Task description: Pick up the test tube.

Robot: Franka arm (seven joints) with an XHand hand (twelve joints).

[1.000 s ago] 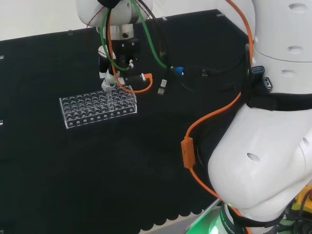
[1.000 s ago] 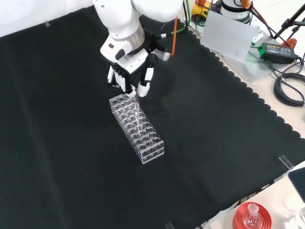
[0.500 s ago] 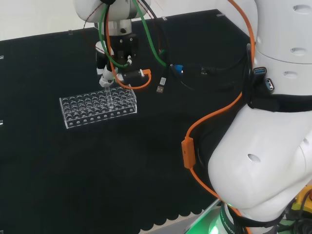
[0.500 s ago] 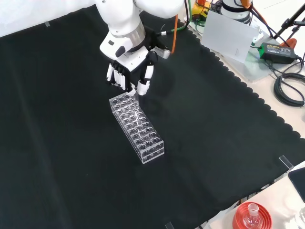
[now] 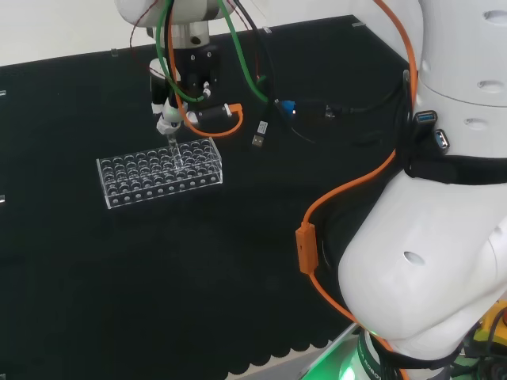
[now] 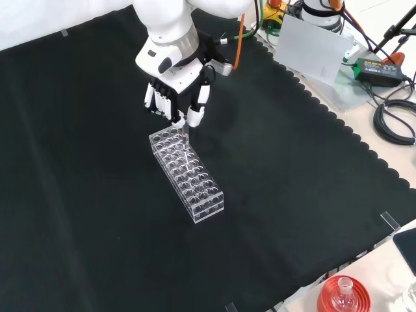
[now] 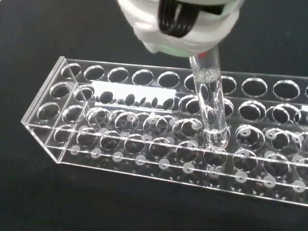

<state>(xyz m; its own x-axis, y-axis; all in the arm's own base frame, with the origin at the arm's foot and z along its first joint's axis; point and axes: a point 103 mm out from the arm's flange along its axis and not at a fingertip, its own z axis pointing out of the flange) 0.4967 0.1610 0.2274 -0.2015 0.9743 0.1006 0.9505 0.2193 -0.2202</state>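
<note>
The hand [image 6: 174, 91] points straight down over the far end of the clear rack [image 6: 187, 172] in the front view, its fingers [image 7: 185, 41] pinched on the top of the test tube [image 7: 211, 103]. The tube hangs upright, its rounded bottom level with the rack's top plate, on the black cloth [image 6: 292, 169].

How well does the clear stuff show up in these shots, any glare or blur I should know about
Wrist view: the test tube and rack are sharp, with a white glare patch on the rack's top plate; the hand at the view's edge is blurred. Head view: the tube is a faint streak above the rack. Front view: the tube is barely visible below the hand, against the black cloth.
</note>
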